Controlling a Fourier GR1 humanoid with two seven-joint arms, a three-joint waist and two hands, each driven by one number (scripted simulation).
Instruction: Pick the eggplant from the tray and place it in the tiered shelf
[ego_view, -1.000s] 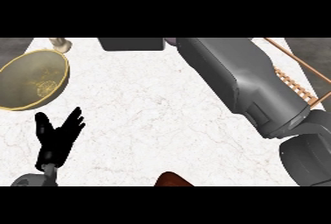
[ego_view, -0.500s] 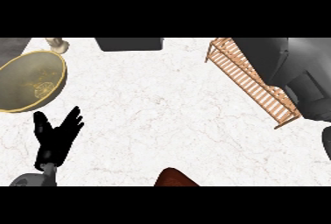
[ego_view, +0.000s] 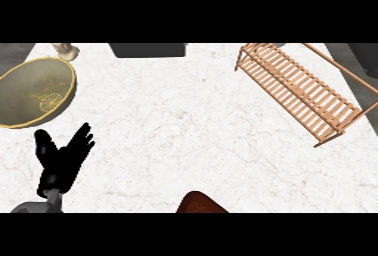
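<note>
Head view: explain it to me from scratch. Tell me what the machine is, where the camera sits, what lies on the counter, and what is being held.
This is one picture, taken from a humanoid robot's head, looking steeply down at a white marbled counter. The black shape at lower left is the robot's left hand, open with fingers up, resting and holding nothing. Its right hand is not in view. At upper left lies a round grey bowl with a gold rim, with a small pale object just above it. At upper right stands the wooden slatted tiered shelf. A dark box sits at the top edge. A reddish-brown thing pokes in at the bottom edge; I cannot tell what it is.
</note>
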